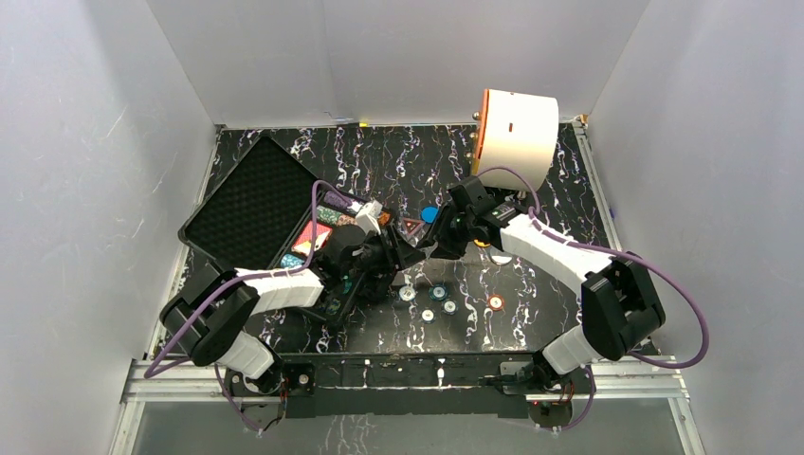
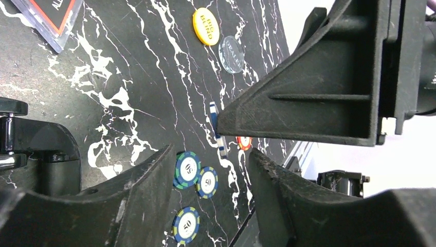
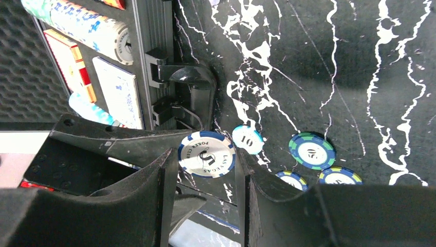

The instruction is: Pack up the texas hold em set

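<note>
**Mia:** What shows from up top?

**Sam:** The black plastic case with a bumpy foam lid (image 1: 248, 204) lies open on the left of the dark marble table (image 1: 379, 161). The left gripper (image 1: 402, 254) and the right gripper (image 1: 433, 244) meet nose to nose just beside it. Loose round poker chips (image 1: 438, 292) lie in front of them.

**Mia:** And from the left wrist?

**Sam:** The left gripper's fingers (image 2: 139, 195) stand apart and hold nothing. Just past their tips, a white and blue poker chip (image 2: 218, 131) stands on its edge, with the right gripper's finger against it. Green and blue chips marked 50 (image 2: 207, 181) lie flat close by. A yellow round button (image 2: 205, 25) and a clear round button (image 2: 231, 54) lie further off.

**Mia:** And from the right wrist?

**Sam:** The right gripper is clamped on the white and blue chip by its rim, with the chip's face to the camera. Behind it is the case, with rows of chips, a red card deck (image 3: 64, 56) and a blue card deck (image 3: 119, 92) inside.

**Mia:** So which step is this?

**Sam:** I think the right gripper is passing the chip to the left one, which is nearer the case. Next, the left fingers need to squeeze the chip's flat sides. The right one should let go only after that, or the chip may drop. Lots of chips are not packed yet.
</note>
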{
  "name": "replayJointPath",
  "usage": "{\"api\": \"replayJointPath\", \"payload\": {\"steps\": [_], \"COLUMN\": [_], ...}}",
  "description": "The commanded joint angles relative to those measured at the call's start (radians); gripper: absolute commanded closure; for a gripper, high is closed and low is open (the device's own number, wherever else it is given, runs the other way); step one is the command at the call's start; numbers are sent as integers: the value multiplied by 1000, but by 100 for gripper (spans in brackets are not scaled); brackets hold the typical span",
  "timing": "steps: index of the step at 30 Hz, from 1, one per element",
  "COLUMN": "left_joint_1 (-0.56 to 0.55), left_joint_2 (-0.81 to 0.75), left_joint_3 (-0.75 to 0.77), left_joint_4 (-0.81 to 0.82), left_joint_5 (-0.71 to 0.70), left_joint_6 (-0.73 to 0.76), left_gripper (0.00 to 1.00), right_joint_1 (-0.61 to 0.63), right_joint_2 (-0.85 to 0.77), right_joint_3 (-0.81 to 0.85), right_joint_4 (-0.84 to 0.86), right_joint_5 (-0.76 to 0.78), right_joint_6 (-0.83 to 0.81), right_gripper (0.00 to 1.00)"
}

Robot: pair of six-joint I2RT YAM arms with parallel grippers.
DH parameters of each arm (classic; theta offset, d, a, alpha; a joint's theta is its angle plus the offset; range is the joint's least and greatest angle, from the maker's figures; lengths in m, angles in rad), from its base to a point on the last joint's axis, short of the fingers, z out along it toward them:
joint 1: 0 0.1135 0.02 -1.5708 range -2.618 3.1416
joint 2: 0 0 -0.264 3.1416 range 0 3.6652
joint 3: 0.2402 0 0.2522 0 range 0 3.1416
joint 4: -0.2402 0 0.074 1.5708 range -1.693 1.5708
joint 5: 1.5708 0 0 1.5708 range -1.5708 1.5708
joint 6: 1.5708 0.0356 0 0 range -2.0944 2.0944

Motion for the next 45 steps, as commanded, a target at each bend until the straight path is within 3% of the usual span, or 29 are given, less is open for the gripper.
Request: {"api": "replayJointPath", "payload": {"steps": [1, 13, 17, 22, 26, 28, 32, 37, 45], "left_joint_1": [-17, -27, -28, -26, -20, -13, 27, 119, 201], "left_joint_2": [1, 13, 14, -3, -41, -62, -95, -81, 120], "left_joint_3": [-10, 7, 10, 17, 105, 164, 286, 400, 667], "left_joint_4": [103, 174, 177, 157, -85, -239, -523, -729, -1013], "left_joint_5": [-96, -141, -145, -155, -153, -180, -250, -226, -307], "left_joint_6": [-19, -37, -16, 38, 186, 282, 453, 633, 860], "left_gripper": [50, 77, 99, 100, 100, 100, 100, 100, 100], "right_joint_1": [-2, -2, -1, -1, -5, -13, -32, -38, -37], "right_joint_2": [-39, -53, -56, -70, -87, -105, -180, -291, -356], "right_joint_3": [2, -17, -28, -3, 71, 105, 124, 70, -4], "right_joint_4": [48, 72, 83, 62, -8, -32, -40, -1, 14], "right_joint_5": [-52, -68, -73, -27, 69, 114, 216, 310, 345], "right_joint_6": [45, 79, 84, 43, -48, -99, -155, -207, -246], "right_gripper": [55, 56, 56, 47, 25, 20, 19, 19, 19]}}
